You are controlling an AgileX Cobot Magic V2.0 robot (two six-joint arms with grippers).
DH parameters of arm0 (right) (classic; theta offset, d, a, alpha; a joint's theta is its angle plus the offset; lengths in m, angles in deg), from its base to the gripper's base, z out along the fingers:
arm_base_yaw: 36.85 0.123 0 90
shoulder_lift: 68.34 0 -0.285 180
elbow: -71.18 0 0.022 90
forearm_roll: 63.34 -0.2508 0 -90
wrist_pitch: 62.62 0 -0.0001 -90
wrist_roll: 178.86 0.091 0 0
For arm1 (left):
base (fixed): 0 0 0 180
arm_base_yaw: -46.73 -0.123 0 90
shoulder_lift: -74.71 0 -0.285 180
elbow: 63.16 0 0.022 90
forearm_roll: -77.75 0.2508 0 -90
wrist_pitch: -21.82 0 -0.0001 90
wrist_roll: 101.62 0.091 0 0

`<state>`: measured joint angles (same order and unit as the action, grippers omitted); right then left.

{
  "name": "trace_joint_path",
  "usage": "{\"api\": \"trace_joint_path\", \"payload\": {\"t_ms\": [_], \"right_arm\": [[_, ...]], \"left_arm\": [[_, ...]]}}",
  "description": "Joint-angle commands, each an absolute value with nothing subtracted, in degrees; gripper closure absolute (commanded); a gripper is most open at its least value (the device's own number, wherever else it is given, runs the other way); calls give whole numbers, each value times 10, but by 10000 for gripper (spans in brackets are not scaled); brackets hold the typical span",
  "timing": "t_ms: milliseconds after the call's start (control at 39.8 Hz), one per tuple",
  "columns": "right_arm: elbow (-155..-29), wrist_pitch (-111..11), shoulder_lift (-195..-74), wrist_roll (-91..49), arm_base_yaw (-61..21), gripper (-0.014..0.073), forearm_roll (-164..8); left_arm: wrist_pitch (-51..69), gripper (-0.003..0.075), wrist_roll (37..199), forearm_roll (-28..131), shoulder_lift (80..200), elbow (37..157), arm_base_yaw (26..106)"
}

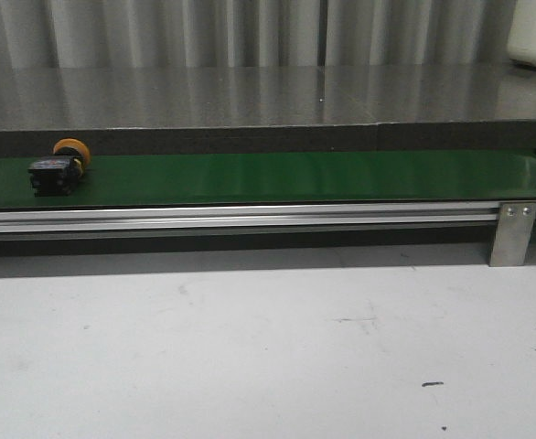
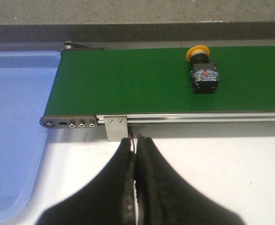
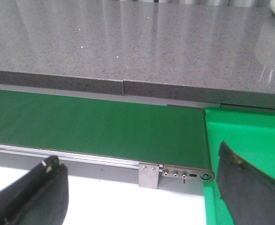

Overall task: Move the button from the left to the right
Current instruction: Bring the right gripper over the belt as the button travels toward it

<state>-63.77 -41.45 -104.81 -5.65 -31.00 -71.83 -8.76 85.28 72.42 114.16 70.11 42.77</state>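
1. Far left, the blue tray sits just off the end of the green belt, with nothing visible in it.
2. Next along, the left hand hangs over the white desk just in front of the belt's rail, its 2 black fingers pressed together with nothing between them.
3. Here is the button, lying on its side on the left part of the belt, clear of both hands.
4. Its long axis runs across the belt: the orange-yellow cap points toward the dark counter behind, the black body toward the robot, terminal face showing.
5. Handling call: it looks like rigid plastic, light and compact, not fragile. The rounded cap seems likely to slip or roll, so the flat sides of the boxy body are the better place to pinch.
6. Further right, the belt runs bare to its end bracket.
7. Far right, the right hand sits spread wide and empty, beside the green bin at the belt's right end.
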Motion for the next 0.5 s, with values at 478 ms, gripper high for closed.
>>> {"api": "trace_joint_path", "payload": {"t_ms": [478], "right_arm": [[-657,-459,-1053,-59,-314,-60,-720]], "left_arm": [[56,741,854,713,871,596,429]]}}
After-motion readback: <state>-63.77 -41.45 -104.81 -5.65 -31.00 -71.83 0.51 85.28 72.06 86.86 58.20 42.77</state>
